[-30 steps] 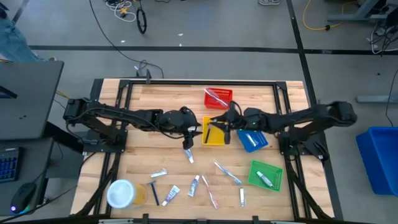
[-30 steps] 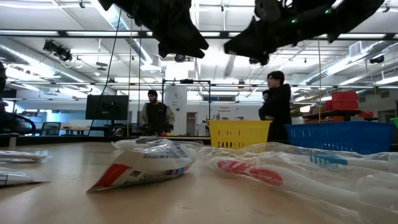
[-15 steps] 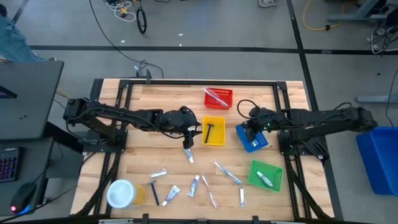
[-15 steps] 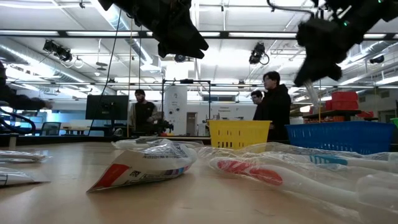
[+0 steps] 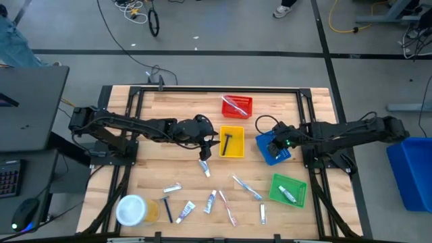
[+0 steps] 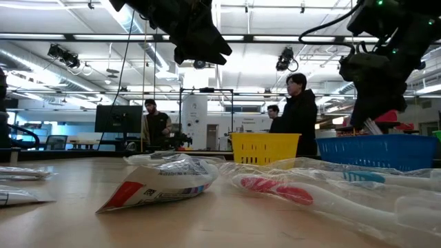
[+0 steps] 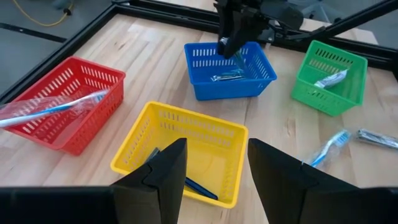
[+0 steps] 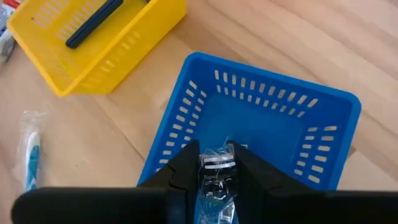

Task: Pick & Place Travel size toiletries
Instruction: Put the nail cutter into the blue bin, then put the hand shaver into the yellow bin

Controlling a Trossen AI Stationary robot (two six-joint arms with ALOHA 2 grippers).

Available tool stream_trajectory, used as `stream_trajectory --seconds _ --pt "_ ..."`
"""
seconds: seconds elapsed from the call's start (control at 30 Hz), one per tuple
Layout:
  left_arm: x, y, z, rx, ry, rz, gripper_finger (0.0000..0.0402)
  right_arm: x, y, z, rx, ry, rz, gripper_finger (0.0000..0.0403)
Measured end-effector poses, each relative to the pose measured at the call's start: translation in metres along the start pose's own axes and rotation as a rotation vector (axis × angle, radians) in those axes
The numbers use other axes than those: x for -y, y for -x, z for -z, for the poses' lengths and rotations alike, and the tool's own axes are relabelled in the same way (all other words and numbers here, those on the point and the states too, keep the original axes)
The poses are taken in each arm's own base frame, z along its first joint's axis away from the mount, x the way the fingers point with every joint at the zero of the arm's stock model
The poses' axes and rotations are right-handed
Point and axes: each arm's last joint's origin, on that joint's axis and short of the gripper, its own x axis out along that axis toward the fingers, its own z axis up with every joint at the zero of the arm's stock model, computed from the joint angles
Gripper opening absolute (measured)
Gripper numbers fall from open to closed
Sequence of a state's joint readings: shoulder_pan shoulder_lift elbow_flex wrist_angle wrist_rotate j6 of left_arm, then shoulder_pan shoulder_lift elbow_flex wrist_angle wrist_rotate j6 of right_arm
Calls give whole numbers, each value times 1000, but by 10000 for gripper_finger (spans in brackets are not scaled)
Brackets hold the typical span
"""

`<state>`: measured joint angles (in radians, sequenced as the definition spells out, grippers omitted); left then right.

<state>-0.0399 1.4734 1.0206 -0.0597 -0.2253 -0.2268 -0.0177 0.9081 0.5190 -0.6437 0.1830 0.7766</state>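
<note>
Blue plastic walls are the target: the right gripper [image 8: 217, 171], hanging over the blue tray [image 5: 273, 150], should lower its silvery packet [image 8: 217, 177] well inside the rim before letting go, so it judges best to release low and centred. Its fingers [image 8: 186, 165] sit nearly closed, pinching that packet. The left gripper [image 7: 211, 168] waits above the yellow tray [image 7: 134, 155], fingers spread apart and empty.
</note>
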Motion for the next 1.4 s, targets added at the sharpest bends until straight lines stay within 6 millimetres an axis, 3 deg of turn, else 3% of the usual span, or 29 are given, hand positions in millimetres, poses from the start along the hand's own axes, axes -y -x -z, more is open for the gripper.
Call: stream_trajectory --seconds 0.23,0.7,0.87,1.23,1.4 --pt "0 0 0 -1 1 0 181 3 0 -2 88 5 95 95" --pt "0 0 0 -1 1 0 181 0 -2 -5 107 -4 78 115" --pt "0 0 0 -1 2 0 181 -10 -1 -16 216 0 -24 116" --pt "0 0 0 -1 2 0 181 -38 19 -49 627 210 -259 114" --pt "0 0 0 -3 1 5 181 -40 22 -52 667 218 -277 113"
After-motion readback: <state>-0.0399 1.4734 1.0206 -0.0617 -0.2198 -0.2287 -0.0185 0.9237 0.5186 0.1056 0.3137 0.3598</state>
